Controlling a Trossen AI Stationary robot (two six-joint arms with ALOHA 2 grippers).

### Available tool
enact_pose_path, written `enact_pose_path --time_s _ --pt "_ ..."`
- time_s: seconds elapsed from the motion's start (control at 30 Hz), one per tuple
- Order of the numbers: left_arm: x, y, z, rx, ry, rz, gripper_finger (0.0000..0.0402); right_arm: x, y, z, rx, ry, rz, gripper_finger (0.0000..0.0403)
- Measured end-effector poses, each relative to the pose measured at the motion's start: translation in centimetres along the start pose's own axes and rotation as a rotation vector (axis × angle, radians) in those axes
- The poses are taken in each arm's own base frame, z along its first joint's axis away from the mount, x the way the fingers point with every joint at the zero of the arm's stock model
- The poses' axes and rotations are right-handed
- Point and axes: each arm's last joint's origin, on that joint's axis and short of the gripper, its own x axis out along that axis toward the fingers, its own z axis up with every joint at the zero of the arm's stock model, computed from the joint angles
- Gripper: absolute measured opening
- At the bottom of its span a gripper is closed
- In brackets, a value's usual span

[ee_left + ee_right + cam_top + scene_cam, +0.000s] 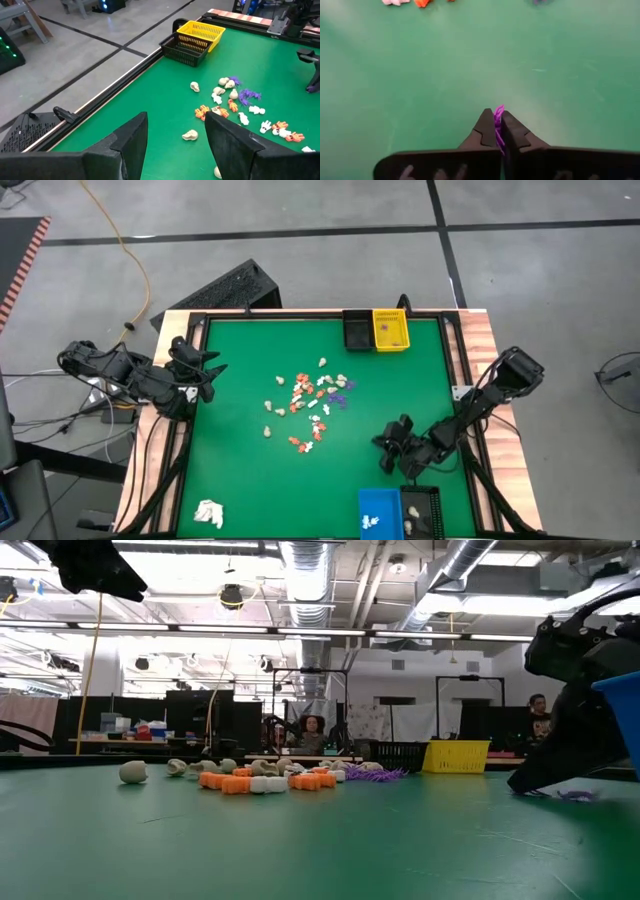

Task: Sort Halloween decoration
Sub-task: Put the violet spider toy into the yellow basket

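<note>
My right gripper pinches 1 purple decoration piece low over the green table — left gripper is partly open.

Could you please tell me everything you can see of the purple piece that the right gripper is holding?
The purple piece is a small, thin, bright violet decoration that looks like soft plastic, with spindly strands. It is pinched between the shut fingers of the right gripper, with only a narrow strip and a curled tip showing. It hangs above the green table, near the blue bin. Its full shape is hidden by the fingers.
</note>
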Motion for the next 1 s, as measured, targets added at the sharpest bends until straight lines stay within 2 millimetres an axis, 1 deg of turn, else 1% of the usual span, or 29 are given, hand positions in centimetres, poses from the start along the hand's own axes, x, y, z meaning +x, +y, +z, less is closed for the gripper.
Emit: enact_pose_path --time_s 0.17,0.27,0.37,0.5,0.57,0.7,0.87,1.0 --pt "0.0 0.0 0.0 0.000 0.000 0.000 0.0189 0.1 1.0 0.9 -0.021 -0.019 0.013 0.0003" --pt "0.0 0.0 0.0 0.000 0.000 0.000 0.0189 0.3 1.4 1.8 -0.037 -0.051 -0.009 0.0003" --pt "0.0 0.0 0.0 0.000 0.000 0.000 0.0189 0.6 1.3 2.7 -0.039 -0.080 -0.072 0.0002" --pt "0.0 0.0 0.0 0.001 0.000 0.000 0.0189 1.1 0.6 4.4 -0.003 -0.171 -0.188 0.0002" --pt "0.0 0.0 0.0 0.003 0.000 0.000 0.0189 1.0 -0.2 5.6 0.030 -0.214 -0.255 0.0002" --pt "0.0 0.0 0.0 0.004 0.000 0.000 0.0189 0.0 -2.6 8.3 0.066 -0.278 -0.390 0.0001" --pt "0.0 0.0 0.0 0.003 0.000 0.000 0.0189 -1.8 -5.6 12.0 0.035 -0.343 -0.528 0.0001" --pt "0.0 0.0 0.0 0.003 0.000 0.000 0.0189 -2.8 -8.4 14.7 0.040 -0.375 -0.635 0.0001"
